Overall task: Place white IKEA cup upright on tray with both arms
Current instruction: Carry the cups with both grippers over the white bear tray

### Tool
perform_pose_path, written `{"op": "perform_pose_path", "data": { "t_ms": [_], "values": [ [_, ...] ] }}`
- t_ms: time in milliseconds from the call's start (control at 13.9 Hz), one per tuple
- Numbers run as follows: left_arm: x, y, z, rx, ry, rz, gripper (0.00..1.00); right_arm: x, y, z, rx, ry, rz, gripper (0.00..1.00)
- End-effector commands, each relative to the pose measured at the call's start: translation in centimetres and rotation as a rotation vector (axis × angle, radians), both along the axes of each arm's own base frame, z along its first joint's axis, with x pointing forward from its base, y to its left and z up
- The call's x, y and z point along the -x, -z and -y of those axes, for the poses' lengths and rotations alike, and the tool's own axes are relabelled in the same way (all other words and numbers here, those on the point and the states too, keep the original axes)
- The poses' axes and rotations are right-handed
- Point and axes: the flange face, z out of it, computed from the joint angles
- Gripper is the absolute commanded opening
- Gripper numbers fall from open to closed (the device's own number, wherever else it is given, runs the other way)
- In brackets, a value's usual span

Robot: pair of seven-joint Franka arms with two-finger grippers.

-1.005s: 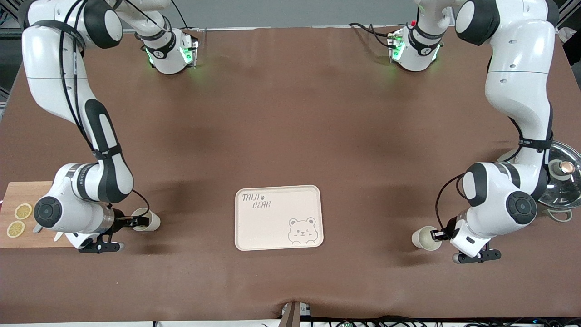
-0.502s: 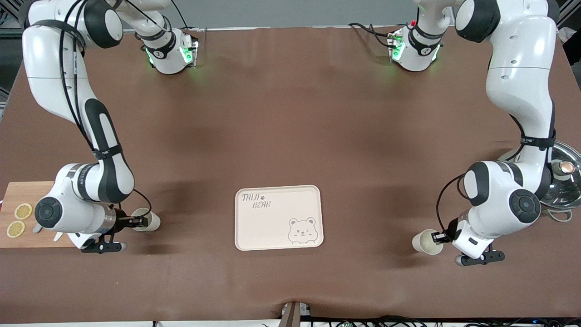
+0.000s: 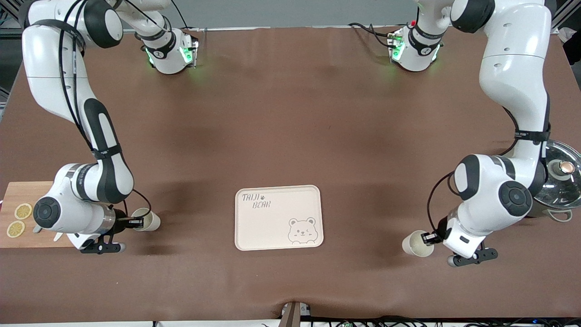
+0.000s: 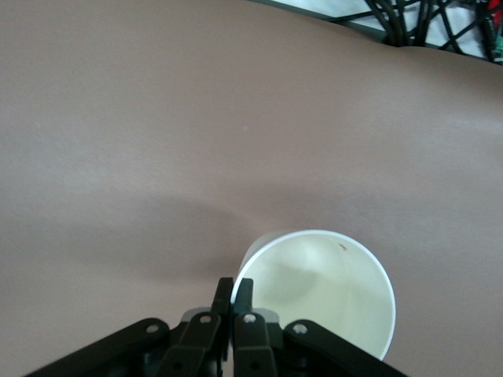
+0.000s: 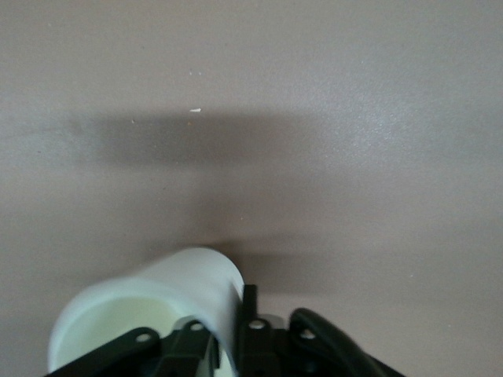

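Note:
Two white cups are in play. My left gripper is shut on the rim of one white cup, holding it tilted just over the table toward the left arm's end; in the left wrist view the fingers pinch the cup's wall. My right gripper is closing on the rim of the other cup toward the right arm's end; the right wrist view shows that cup between the fingers. The cream tray with the bear drawing lies between them and holds nothing.
A wooden cutting board with two lemon slices lies under the right arm's wrist. A pot with a glass lid stands at the left arm's end of the table, close to the left arm's elbow.
The left arm has carried its cup a little toward the tray and toward the front camera. The right arm and its cup have hardly moved.

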Motion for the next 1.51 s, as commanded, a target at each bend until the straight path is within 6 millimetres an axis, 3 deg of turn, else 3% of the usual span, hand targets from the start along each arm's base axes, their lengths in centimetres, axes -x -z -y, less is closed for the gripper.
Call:
{"op": "perform_pose_path", "data": {
  "t_ms": [0, 215, 502, 718, 1005, 1220, 1435],
  "values": [
    [0.7, -1.0, 2.3, 0.006, -0.042, -0.017, 0.0, -0.2, -1.3, -0.3, -0.011, 0.002, 0.008, 0.0],
    [1.1, -1.3, 5.4, 0.019, -0.082, -0.018, 0.0, -0.2, -2.4, -1.0, -0.015, -0.011, -0.021, 0.0],
    [2.1, -1.8, 10.3, 0.032, -0.134, -0.022, 0.0, -0.9, -8.4, -3.5, -0.027, -0.052, -0.099, 0.0],
    [3.4, -1.8, 14.1, 0.035, -0.14, -0.035, 0.0, -1.6, -12.3, -6.7, -0.023, -0.101, -0.068, 0.0],
    [5.3, -2.2, 19.8, -0.005, -0.135, -0.009, 0.0, -1.7, -16.1, -14.0, -0.02, -0.101, 0.003, 0.0],
    [6.7, -2.3, 23.4, -0.043, -0.141, 0.022, 0.0, -0.6, -16.6, -20.6, -0.014, -0.033, 0.012, 0.0],
    [7.7, -2.8, 26.1, -0.036, -0.146, 0.036, 0.0, 0.4, -16.8, -25.5, -0.023, 0.028, 0.035, 0.0]
  ]
}}
